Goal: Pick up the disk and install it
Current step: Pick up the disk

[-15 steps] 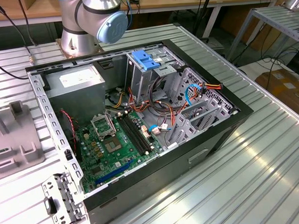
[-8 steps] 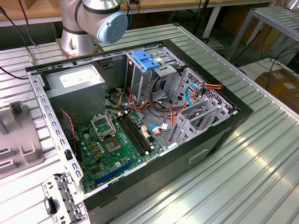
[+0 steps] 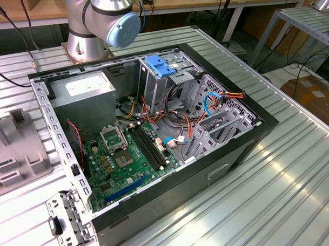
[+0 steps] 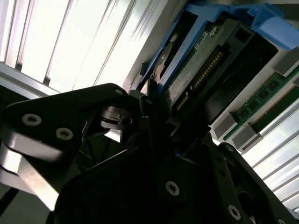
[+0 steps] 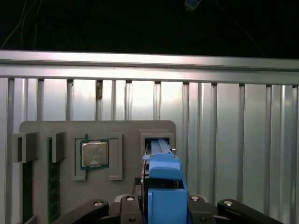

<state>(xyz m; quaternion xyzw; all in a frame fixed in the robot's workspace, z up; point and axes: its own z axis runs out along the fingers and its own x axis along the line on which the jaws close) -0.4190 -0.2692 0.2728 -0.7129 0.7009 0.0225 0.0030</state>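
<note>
Disk point(image 5: 164, 171) | flat, blue plastic frame | black gripper point(image 5: 162, 205) fingers clamped on it

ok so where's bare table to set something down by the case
Bare ribbed table runs along the case's near wall and off to the exterior view's right. Inside the case is crowded: board, cables. A grey tray takes the exterior view's left.

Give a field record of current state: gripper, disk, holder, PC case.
gripper: around the top end of the disk; clamped on it
disk: blue-framed, standing on edge in a slot of the grey holder
grey holder: also carries a processor and memory sticks
PC case: open, motherboard exposed, on the ribbed metal table
</note>
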